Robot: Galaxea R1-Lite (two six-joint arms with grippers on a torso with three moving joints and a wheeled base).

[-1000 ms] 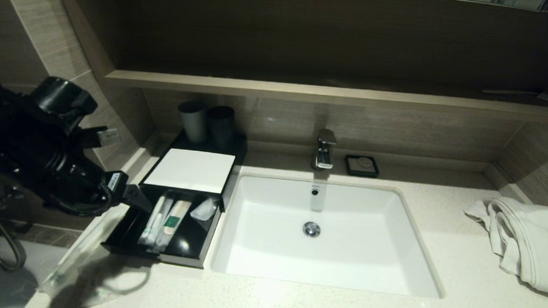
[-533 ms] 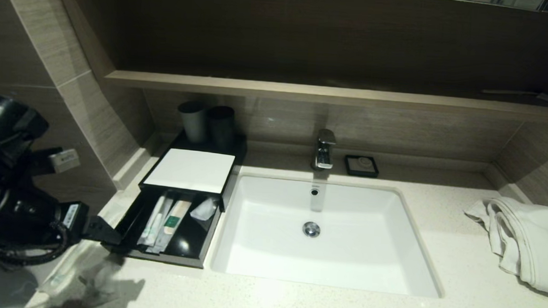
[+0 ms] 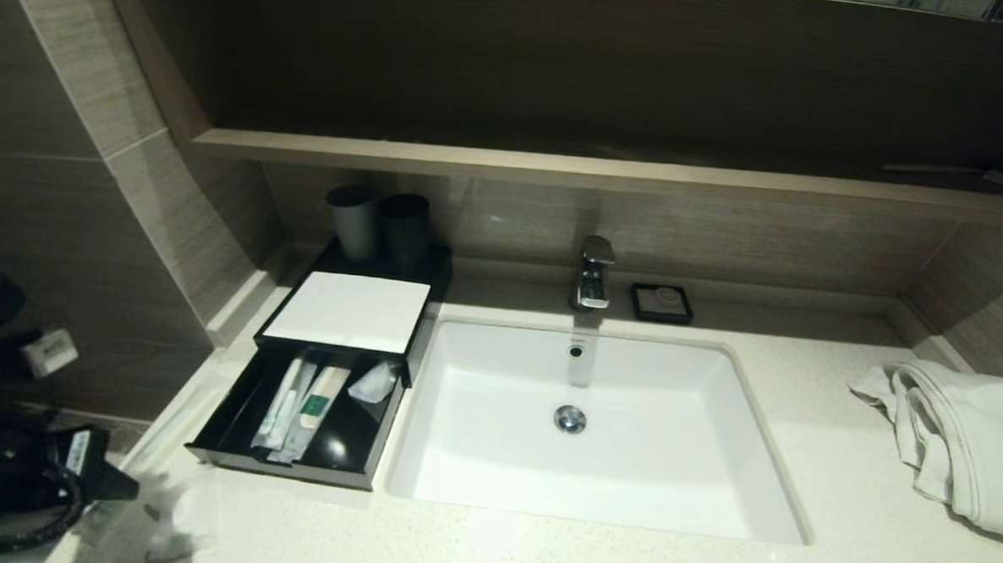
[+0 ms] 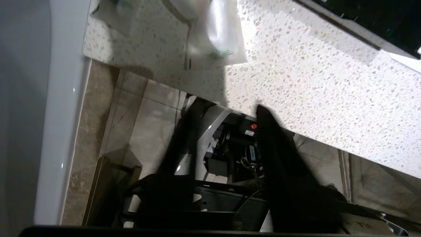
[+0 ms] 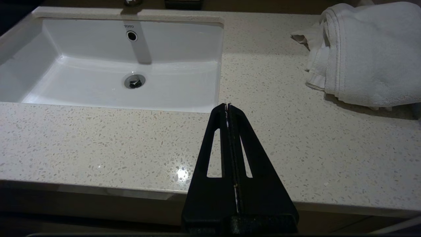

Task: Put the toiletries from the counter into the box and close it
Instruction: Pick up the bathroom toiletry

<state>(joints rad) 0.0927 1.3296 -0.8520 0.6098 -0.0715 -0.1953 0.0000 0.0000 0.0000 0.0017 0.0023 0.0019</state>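
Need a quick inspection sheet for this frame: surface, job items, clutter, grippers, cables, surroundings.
Surface: speckled counter around a white sink.
Job's things: black box with its drawer pulled out, sachets lying inside; white lid panel on top; a clear packet lies on the counter near the front left corner.
Clutter: white towel at right, two dark cups behind the box, soap dish by the faucet.
Grippers: left gripper open, empty, above the counter edge; right gripper shut, empty, at the counter's front edge.
Cables: black loop on the left arm.
Surroundings: wooden shelf, tiled wall.
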